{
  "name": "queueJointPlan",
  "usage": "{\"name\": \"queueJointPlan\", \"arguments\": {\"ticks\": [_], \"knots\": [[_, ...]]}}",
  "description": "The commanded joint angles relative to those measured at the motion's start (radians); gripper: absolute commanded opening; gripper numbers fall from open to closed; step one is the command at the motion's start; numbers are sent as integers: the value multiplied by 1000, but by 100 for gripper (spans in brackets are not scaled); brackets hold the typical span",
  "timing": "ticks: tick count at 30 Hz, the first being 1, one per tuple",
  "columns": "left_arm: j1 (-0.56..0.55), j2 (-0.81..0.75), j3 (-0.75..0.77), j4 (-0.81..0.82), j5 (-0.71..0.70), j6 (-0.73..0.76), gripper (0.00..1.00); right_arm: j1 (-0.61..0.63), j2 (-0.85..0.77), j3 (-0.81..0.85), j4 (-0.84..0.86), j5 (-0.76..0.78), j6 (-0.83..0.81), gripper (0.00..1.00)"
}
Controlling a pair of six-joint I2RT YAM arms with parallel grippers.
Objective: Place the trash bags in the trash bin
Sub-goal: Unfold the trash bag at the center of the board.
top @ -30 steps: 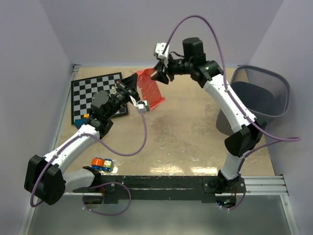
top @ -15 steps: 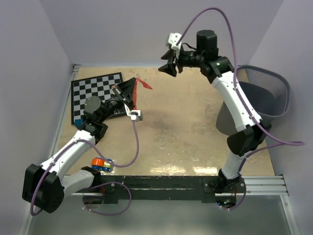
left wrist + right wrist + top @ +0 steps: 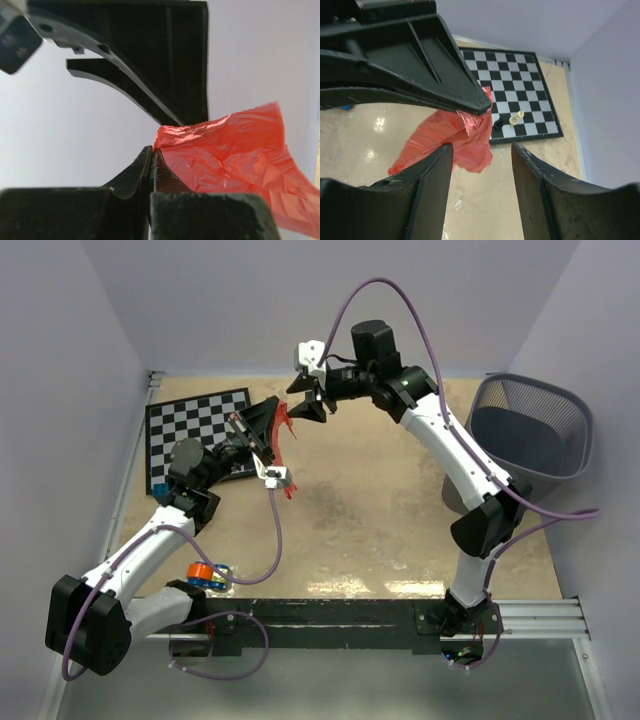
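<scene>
We see the left gripper (image 3: 151, 156) pinched tight on a corner of the trash bag (image 3: 227, 152). The red film fans out crumpled to the right of the closed fingertips in the left wrist view. In the top view the bag shows only as a narrow red strip hanging beside that gripper, just right of the chessboard (image 3: 198, 422) in the upper left of the frame, clear of the desk (image 3: 380, 510).

A second ago the bag was stretched as a broad sheet between both grippers. Half a second ago the right gripper (image 3: 303, 408) had let go and stood further right, well apart from the film. It has since swung back left and sits at the bag's upper edge, right against the left gripper's tips. Its jaws stand partly apart with a clear gap. In its own wrist view we see the red film past that gap, not pinched between the fingers. The left arm has hardly shifted over that half second.

The trash bin (image 3: 520, 395) leans at the right edge of the frame, well apart from the bag, with nothing red in it. Two chess pieces (image 3: 516, 118), one cream and one black, stand on the board's right edge. A few small coloured objects (image 3: 208, 575) lie at lower left beside the left arm's base.
</scene>
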Motion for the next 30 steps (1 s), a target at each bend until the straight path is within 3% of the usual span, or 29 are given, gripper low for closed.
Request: {"name": "queueJointPlan", "arguments": {"ticks": [1,18,22,27,30], "knots": [[8,4,-8,69,33,-35,0,-11,-27,34,66,-67,36,54],[4,36,9,152,25,-89,0,6,42,94,81,-76,64,43],[4,35,7,147,19,-87,0,9,49,103,112,-86,101,17],[2,35,10,147,4,-96,0,9,49,100,140,-122,142,0],[2,36,21,149,-30,-130,0,-2,42,77,158,-124,173,0]]}}
